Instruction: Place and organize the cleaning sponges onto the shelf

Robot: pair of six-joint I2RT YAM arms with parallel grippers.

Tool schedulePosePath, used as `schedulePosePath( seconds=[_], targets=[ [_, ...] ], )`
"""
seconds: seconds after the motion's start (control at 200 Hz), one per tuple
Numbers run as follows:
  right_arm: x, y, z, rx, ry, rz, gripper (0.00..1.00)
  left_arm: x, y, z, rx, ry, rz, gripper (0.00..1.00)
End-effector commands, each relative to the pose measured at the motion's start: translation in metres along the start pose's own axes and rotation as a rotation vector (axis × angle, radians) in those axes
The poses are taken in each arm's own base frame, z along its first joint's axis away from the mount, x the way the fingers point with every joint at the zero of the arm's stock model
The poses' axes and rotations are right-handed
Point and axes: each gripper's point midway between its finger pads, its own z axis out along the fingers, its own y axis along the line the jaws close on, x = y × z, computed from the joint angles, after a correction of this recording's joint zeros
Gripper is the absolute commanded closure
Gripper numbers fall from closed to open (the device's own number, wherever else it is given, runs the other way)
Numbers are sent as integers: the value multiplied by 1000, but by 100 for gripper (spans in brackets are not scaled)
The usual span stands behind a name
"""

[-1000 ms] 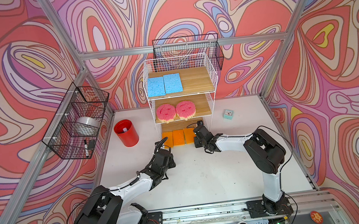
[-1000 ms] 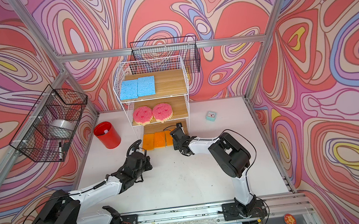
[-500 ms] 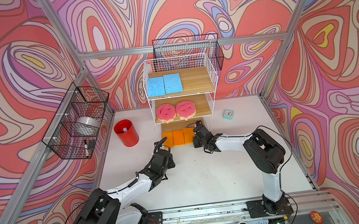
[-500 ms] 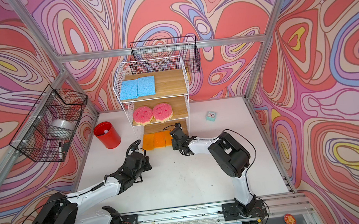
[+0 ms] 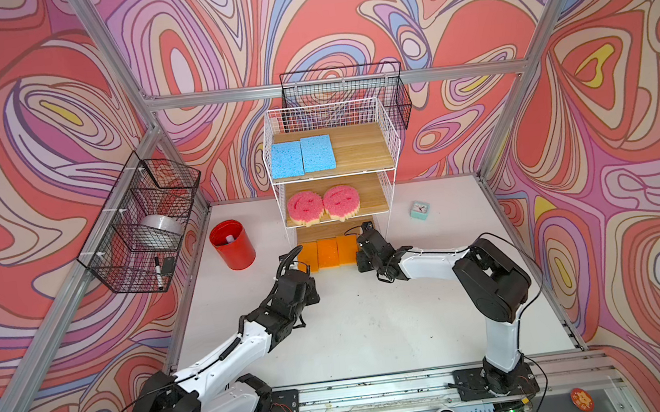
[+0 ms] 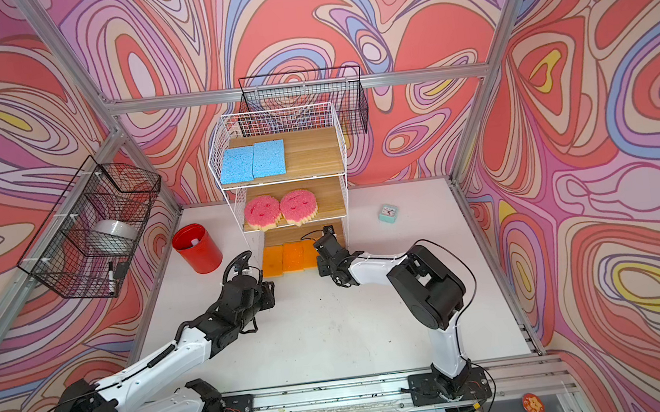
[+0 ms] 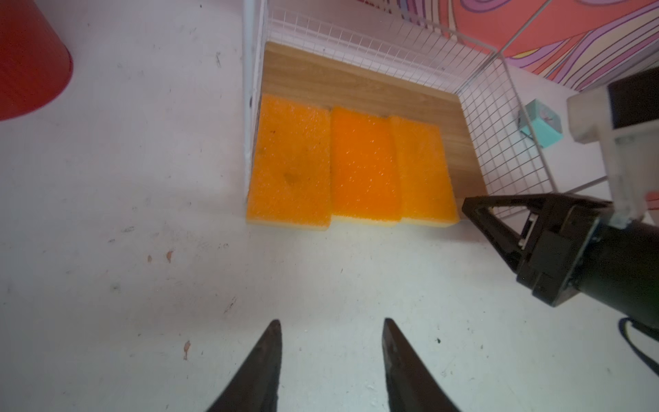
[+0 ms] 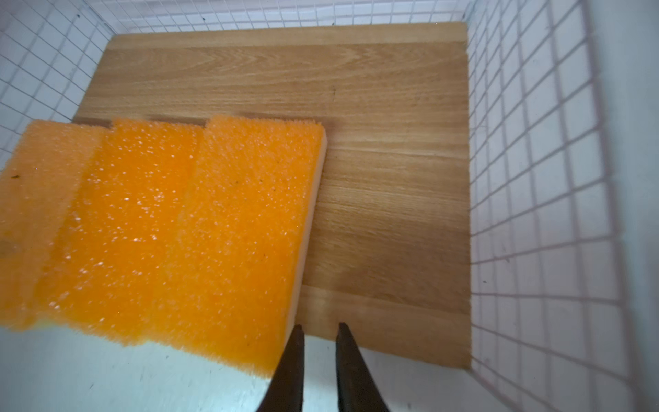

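Finding all seven sponges on the shelf (image 5: 360,147): blue sponges (image 5: 302,156) side by side on its top board, pink sponges (image 5: 305,207) on its middle board, orange sponges (image 5: 328,252) in a touching row on its bottom board. Judging placement done, with tidying alone left: orange row overhanging shelf's front edge onto worktop (image 5: 354,330). Noting left tool (image 7: 330,323) before shelf, jaws parted, empty. Noting right tool (image 8: 320,326) at shelf's front right, jaws barely apart, gripping nothing. Seeing bare board behind row, wire sides close, worktop before shelf free for retreat.
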Motion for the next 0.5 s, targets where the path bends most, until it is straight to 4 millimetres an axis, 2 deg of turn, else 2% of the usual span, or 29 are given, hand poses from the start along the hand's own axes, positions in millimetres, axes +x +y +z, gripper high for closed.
schedulePosePath(
  seconds=[0.0, 0.05, 0.165, 0.31, 0.416, 0.496],
  targets=[
    [-16, 2, -28, -35, -58, 5, 80, -2, 6, -22, -22, 35, -2, 37],
    [-21, 3, -43, -57, -83, 16, 79, -6, 9, -35, -13, 4, -9, 32],
    [-17, 0, -59, -78, -88, 14, 76, -13, 21, -63, -21, -55, -15, 20],
    [-12, -1, -82, -122, -92, 27, 70, -17, 40, -85, -116, -40, -17, 7],
    [-8, -16, -113, -115, -134, 54, 67, -18, 59, -102, -225, -20, -13, 0],
    [-5, -43, -136, -30, -163, 76, 61, -22, 71, -113, -302, -9, 13, 0]
  ],
)
